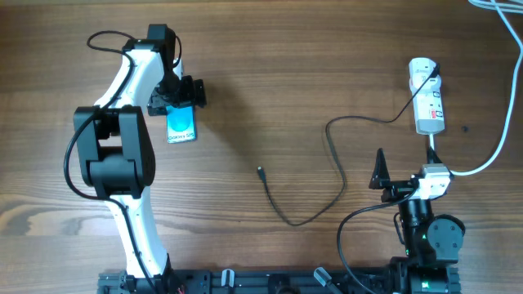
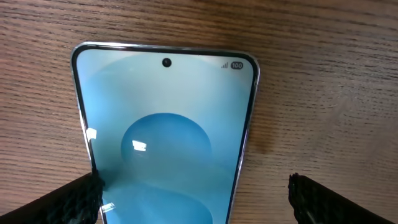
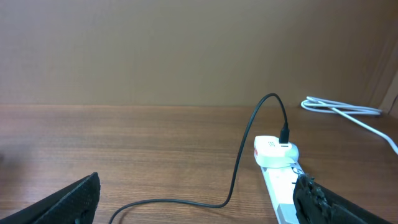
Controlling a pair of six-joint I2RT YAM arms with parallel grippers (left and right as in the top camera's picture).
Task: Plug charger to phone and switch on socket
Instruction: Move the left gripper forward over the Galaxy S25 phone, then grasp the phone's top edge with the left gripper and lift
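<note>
The phone (image 1: 182, 126) lies flat on the table at the left, with a teal-blue lit screen. It fills part of the left wrist view (image 2: 165, 124). My left gripper (image 1: 180, 102) is open and straddles the phone's far end; its left finger touches the phone's edge and its right finger stands apart (image 2: 193, 183). The charger (image 1: 335, 167), a thin black cable, curves from the socket (image 1: 427, 98) to its free plug tip (image 1: 260, 171) mid-table. My right gripper (image 1: 404, 163) is open and empty just in front of the socket (image 3: 277, 165), with the cable (image 3: 236, 177) beyond its fingers (image 3: 196, 193).
A thicker white cable (image 1: 498, 147) runs along the right edge of the table and shows at the far right in the right wrist view (image 3: 342, 109). The left arm's body (image 1: 114, 147) stands over the table's left part.
</note>
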